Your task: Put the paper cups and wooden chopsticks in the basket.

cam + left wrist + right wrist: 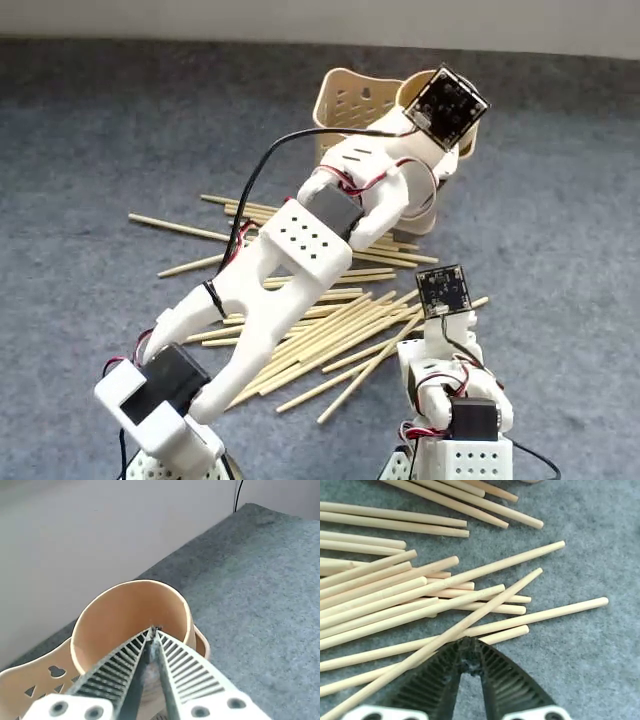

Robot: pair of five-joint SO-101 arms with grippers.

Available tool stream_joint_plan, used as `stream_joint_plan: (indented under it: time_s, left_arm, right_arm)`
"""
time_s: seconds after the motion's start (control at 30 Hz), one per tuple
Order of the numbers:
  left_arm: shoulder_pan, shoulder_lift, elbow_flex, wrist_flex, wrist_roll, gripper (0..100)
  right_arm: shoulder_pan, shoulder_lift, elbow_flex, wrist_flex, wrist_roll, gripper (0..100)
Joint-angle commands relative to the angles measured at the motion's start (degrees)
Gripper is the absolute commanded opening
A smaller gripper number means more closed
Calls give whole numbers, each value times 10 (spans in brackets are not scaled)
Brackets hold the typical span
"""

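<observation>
The left claw (152, 630) is pinched shut on the paper cup (122, 615) at the 2 o'clock side of the basket (30, 677), and the right claw (468, 652) is closed and empty just over the wooden chopsticks (395, 595), which lie spread on the gray tabletop (580, 655) at 6 o'clock from the basket.

A: High view position?
B: Set above and behind the arm bases (150, 400), directed down across the counter (90, 130) toward the basket (350, 100).
A: Wrist views?
B: Left: sighted along the left end effector (152, 630), close to the paper cup (125, 615), toward the wall (75, 530). Right: sighted along the right end effector (468, 652), close above the chopsticks (395, 600). Basket, cup and chopsticks are shared with the high view.
</observation>
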Motion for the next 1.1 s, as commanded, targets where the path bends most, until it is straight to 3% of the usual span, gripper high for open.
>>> stream_joint_plan:
  time_s: [0.0, 0.17, 0.27, 0.63, 0.83, 0.97, 1.07]
  left_arm:
    - [-7, 9, 14, -19, 4, 5]
    - [-7, -44, -5, -13, 4, 5]
    - [-7, -87, -5, 32, 4, 5]
    - [-24, -256, -5, 358, 4, 6]
    - [-102, -281, -4, 484, 4, 6]
    - [-150, -282, 30, 507, 2, 7]
    - [-165, -283, 74, 507, -54, 7]
  right_arm:
    - [5, -6, 88, -12, 4, 6]
    - [5, -6, 88, -12, 4, 6]
    - [5, -6, 88, -12, 4, 6]
    - [5, -6, 88, -12, 4, 6]
    - [5, -6, 88, -12, 4, 6]
    - [5, -6, 88, -12, 4, 6]
    - [5, -6, 88, -12, 4, 6]
